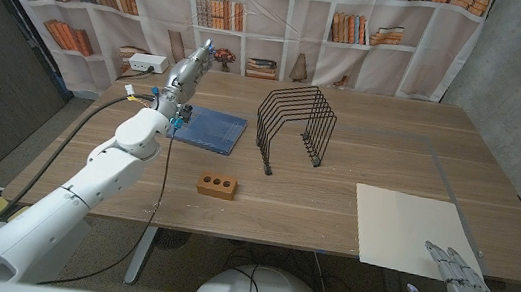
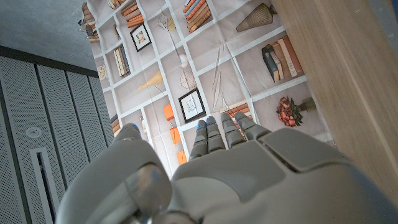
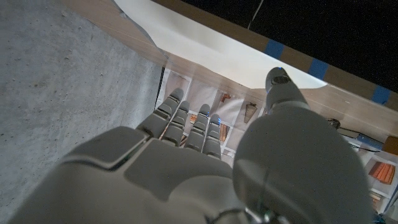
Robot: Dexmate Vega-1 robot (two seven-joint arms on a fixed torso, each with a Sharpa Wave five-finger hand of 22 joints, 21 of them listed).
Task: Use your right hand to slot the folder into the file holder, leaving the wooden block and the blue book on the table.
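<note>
Folder (image 1: 413, 230): lay flat on the surface (image 1: 382, 142) at the near right, its near edge close to the surface's front edge; not yet lifted. Lying that close to the front edge, it appeared to offer the right hand a low approach from the front.
Right hand (image 1: 464, 284): hovered at the folder's near right corner, fingers straight and slightly apart, holding nothing; whether the fingertips touched the sheet could not be told. The right wrist view showed the fingers (image 3: 186, 121) extended below the pale sheet's edge.
File holder (image 1: 296, 120): black wire rack, upright at mid-surface, well apart from the folder; its slots stood empty.
Left hand (image 1: 190, 69): raised above the far left of the surface, fingers extended together, holding nothing; judged parked clear of the work.
Blue book (image 1: 210, 129): flat, left of the holder, partly beneath the left arm.
Wooden block (image 1: 217, 185): near the front, between book and folder, not on the direct line to the holder.
Obstruction: none seen between folder and holder; the thin flat sheet judged awkward to pick up.
</note>
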